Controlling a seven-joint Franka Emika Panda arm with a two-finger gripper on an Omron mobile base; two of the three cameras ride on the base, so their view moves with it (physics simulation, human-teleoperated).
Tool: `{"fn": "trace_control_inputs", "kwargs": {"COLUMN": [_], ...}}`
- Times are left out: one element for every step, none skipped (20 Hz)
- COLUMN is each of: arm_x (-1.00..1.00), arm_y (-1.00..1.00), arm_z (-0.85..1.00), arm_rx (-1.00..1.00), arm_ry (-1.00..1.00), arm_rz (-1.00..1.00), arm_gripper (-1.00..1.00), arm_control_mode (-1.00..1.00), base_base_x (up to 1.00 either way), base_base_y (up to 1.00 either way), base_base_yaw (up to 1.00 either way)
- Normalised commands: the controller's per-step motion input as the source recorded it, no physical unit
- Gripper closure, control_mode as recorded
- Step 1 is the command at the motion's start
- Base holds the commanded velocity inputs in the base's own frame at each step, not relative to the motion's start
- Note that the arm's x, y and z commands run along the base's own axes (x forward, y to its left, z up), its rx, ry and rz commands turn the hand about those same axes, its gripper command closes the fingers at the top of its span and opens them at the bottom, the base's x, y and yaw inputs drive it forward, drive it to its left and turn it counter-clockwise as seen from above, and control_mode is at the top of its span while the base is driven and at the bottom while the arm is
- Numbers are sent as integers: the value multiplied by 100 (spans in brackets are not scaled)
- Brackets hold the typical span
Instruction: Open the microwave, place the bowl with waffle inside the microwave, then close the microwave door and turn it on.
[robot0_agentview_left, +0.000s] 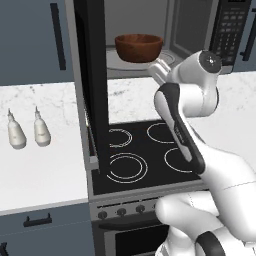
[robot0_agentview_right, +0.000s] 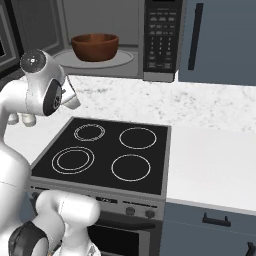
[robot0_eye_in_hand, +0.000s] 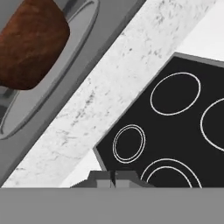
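Left base view, L to R: door (robot0_agentview_left: 95, 85) swung open at upper left, bowl (robot0_agentview_left: 138, 47) on turntable inside microwave (robot0_agentview_right: 159, 37) at top centre. Gripper (robot0_eye_in_hand: 114, 178) empty, tips together, below bowl. Waffle hidden. Done: open, place. Left: close door, start.

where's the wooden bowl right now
The bowl sits on the round turntable inside the open microwave, above the stove, left of the keypad in the right base view.
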Motion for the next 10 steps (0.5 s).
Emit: {"fn": "trace_control_inputs", "kwargs": {"arm_x": [-4,0,0,0,0,0,0,0,0,0], "arm_y": [49,49,54,47,40,35,35,19,10,6], "arm_z": [-100,-100,-100,-100,-100,-100,-100,-100,-94,-82], "arm_rx": [-38,-43,-49,-52,-50,-46,-45,-39,-35,-33], "arm_ry": [0,0,0,0,-6,-5,-5,0,0,0], "arm_rz": [32,30,29,30,33,33,33,33,33,33], "arm_gripper": [100,100,100,100,100,100,100,100,100,100], "arm_control_mode": [-100,-100,-100,-100,-100,-100,-100,-100,-100,-100], "base_base_x": [0,0,0,0,0,0,0,0,0,0], "base_base_y": [0,0,0,0,0,0,0,0,0,0], "base_base_yaw": [0,0,0,0,0,0,0,0,0,0]}}
